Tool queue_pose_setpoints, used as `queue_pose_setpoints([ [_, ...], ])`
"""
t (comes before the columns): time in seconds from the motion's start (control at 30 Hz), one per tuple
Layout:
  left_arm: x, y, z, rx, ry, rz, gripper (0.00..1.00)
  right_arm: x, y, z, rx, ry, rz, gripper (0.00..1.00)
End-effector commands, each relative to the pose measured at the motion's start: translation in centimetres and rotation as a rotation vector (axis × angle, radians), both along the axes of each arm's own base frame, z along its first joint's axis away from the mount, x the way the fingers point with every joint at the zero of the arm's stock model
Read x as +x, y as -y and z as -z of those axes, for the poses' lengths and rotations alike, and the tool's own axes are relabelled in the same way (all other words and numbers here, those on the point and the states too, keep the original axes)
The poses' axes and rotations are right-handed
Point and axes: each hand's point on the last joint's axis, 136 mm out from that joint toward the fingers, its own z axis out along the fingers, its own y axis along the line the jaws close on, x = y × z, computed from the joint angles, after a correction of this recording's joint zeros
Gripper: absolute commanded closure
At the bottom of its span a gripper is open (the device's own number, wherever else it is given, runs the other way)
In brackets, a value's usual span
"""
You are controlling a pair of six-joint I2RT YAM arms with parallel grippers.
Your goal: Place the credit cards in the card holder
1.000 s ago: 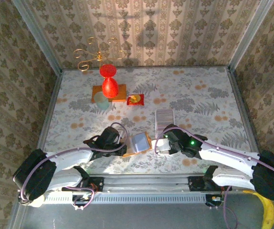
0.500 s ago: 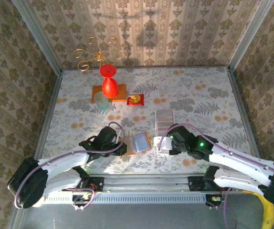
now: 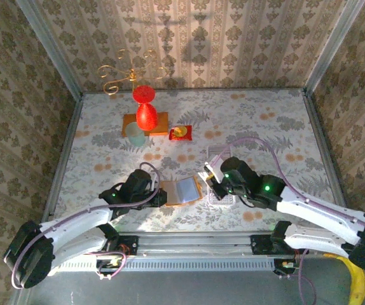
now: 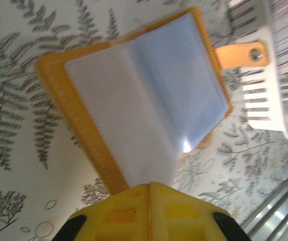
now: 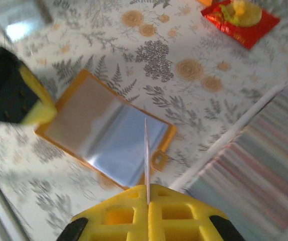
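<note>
Card holder (image 3: pixel 181 190) open, tray (image 5: pixel 229 138) apparently holding cards (image 5: pixel 257 168)

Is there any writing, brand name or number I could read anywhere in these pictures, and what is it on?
No text can be read anywhere.
card holder: blank clear sleeves, no lettering.
card stack: striped edges only, no legible print.
red packet: too blurred to read.
card: seen edge-on, so its faces are hidden.
</note>
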Motion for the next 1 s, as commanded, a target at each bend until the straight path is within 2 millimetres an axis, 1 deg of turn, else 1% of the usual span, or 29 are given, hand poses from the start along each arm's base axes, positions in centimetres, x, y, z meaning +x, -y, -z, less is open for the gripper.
queue_pose_setpoints([
  [0.0, -0.3, -1.5, 2.0, 0.094, -0.053, -0.038, 0.95, 0.2, -2.8, -1.2, 0.213, -0.198, 0.130, 1.00],
  [0.1, -0.2, -2.2, 2.9, 0.159, -0.066, -0.047, 0.96, 0.4, -4.6, -0.9, 0.276, -0.291, 0.162, 1.00],
  [0.23, 0.0, -3.4, 4.2, 0.241, -0.076, -0.066, 0.97, 1.4, -5.7, 0.6, 0.313, -0.360, 0.247, 1.00],
  [0.4, 0.0, -3.4, 5.3, 0.269, -0.112, -0.075, 0.97, 2.1, -7.2, 2.8, 0.332, -0.430, 0.298, 1.00],
  [0.47, 0.0, -3.3, 5.3, 0.266, -0.114, -0.075, 0.97, 2.4, -7.5, 3.1, 0.337, -0.435, 0.319, 1.00],
  [0.5, 0.0, -3.3, 5.4, 0.268, -0.115, -0.077, 0.97, 2.7, -7.6, 4.3, 0.319, -0.444, 0.338, 1.00],
  [0.67, 0.1, -3.4, 5.3, 0.267, -0.107, -0.080, 0.97, 3.8, -7.9, 6.9, 0.288, -0.458, 0.404, 1.00],
  [0.8, 0.2, -3.4, 5.2, 0.264, -0.105, -0.084, 0.97, 4.0, -9.1, 8.2, 0.305, -0.488, 0.394, 1.00],
  [0.97, 0.3, -3.3, 5.1, 0.260, -0.101, -0.086, 0.97, 4.3, -9.3, 9.4, 0.293, -0.500, 0.416, 1.00],
])
